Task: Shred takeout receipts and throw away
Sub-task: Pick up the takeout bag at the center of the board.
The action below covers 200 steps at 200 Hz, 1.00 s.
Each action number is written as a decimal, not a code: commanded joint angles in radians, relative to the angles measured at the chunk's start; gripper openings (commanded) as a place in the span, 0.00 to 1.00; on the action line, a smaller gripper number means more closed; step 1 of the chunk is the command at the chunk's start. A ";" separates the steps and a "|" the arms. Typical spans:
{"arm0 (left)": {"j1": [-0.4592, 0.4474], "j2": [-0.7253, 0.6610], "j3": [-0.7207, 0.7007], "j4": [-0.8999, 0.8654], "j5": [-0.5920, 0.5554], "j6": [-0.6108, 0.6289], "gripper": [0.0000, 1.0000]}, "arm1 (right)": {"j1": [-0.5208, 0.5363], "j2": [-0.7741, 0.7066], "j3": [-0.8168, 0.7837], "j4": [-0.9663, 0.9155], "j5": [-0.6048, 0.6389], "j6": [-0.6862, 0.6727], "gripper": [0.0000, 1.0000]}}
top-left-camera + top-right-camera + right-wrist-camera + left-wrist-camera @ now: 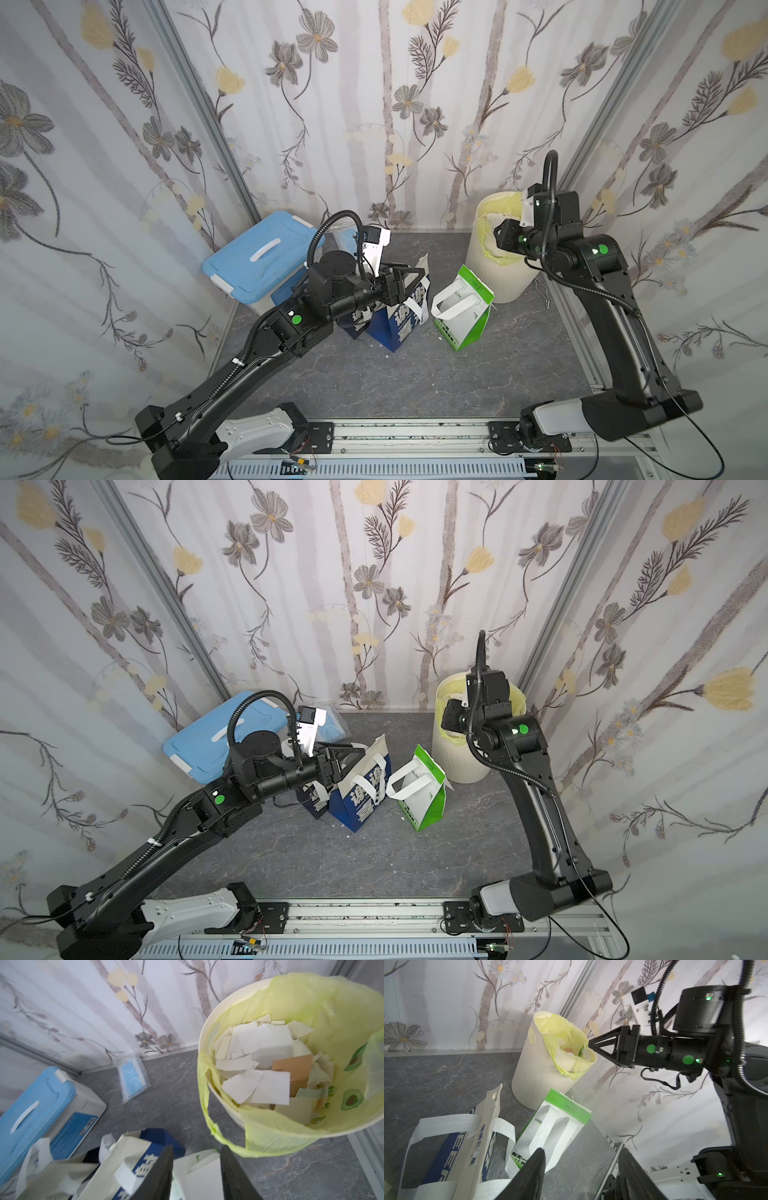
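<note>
My right claw point(197, 1147) hangs at the rim of the bin point(486, 270), right of centre in both top views. Its jaws are parted and empty, placed, I judge, so scraps fall inside the yellow liner point(311, 1001). The torn receipts point(259, 1084) lie heaped in there. My left claw point(582, 1149), also parted and empty, hovers mid-frame over the dark blue bag point(399, 332), likely to fish for another slip. I see none.
</note>
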 commanded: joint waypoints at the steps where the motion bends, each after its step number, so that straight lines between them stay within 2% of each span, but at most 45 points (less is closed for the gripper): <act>1: -0.033 0.046 0.038 -0.065 0.008 0.108 0.58 | 0.035 -0.145 -0.167 0.098 -0.069 0.049 0.44; 20: -0.059 0.093 0.071 -0.091 0.009 0.124 0.58 | 0.063 -0.296 -0.356 0.149 -0.157 0.035 0.51; 38: -0.065 0.118 0.081 -0.084 0.000 0.122 0.58 | 0.084 -0.379 -0.462 0.147 -0.150 0.014 0.58; 65: -0.065 0.118 0.089 -0.075 -0.082 0.124 0.58 | 0.086 -0.384 -0.503 0.111 -0.127 -0.020 0.65; 86: -0.063 0.118 0.089 -0.069 -0.153 0.119 0.59 | 0.090 -0.337 -0.494 0.091 -0.087 -0.029 0.66; 134: -0.065 0.083 0.056 -0.055 -0.211 0.089 0.59 | 0.093 -0.248 -0.458 0.091 -0.060 -0.045 0.50; 166: -0.066 0.083 0.055 -0.053 -0.210 0.081 0.59 | 0.092 -0.219 -0.447 0.079 -0.010 -0.043 0.33; 200: -0.064 0.086 0.058 -0.048 -0.209 0.084 0.59 | 0.092 -0.213 -0.452 0.073 -0.015 -0.029 0.26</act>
